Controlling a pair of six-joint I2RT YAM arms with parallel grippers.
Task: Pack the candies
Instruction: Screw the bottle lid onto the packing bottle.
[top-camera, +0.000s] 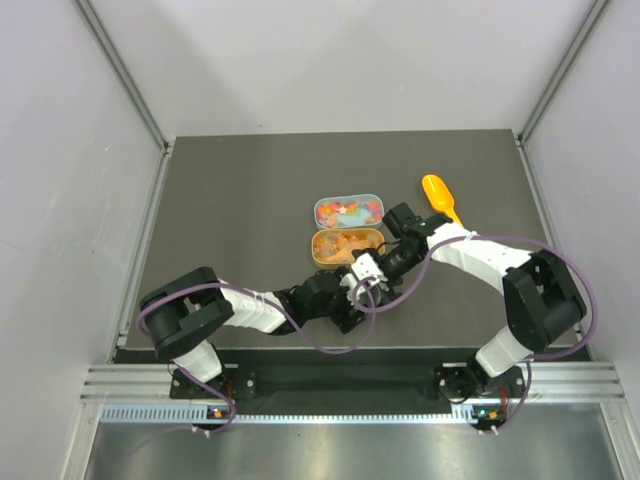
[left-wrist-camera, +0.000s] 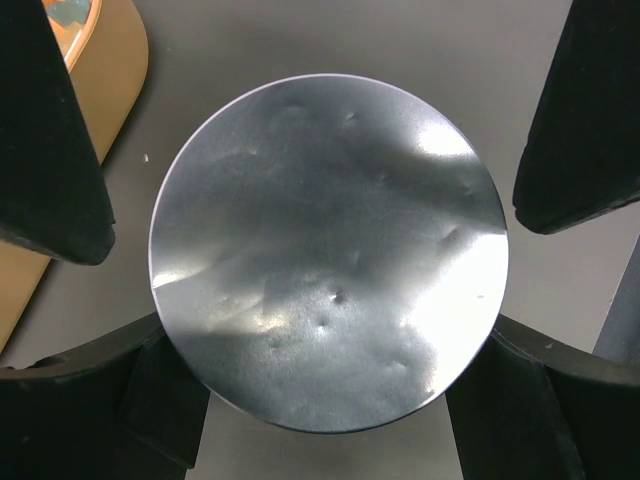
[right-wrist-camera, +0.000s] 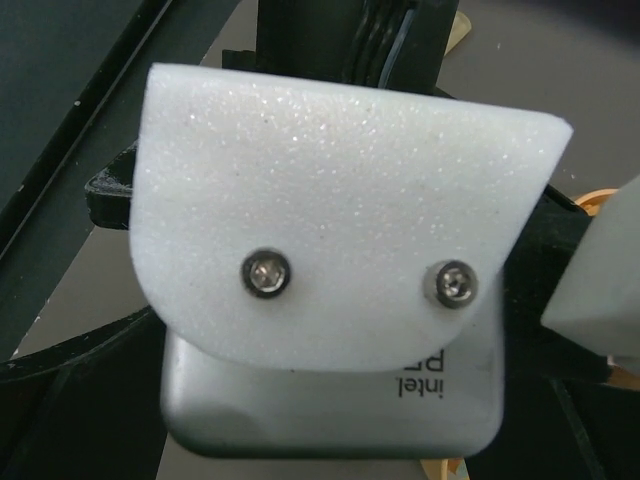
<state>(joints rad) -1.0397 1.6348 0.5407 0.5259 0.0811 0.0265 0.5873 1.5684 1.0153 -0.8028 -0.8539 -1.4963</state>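
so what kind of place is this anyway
Most likely a robotics lab test cell, not a home: plain white panel walls box in a dark table, two robot arms stand by an aluminium rail, and the only props are candies in containers and an orange scoop.

Bright even light, soft shadows, glare on metal disc

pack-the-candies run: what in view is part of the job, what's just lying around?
Job:
- candies in the pale tub
- tan tub, also holding some
- round metal lid, held in the fingers of the left gripper; probably part of it

Lying about:
- orange scoop, untouched at the right; may be a tool
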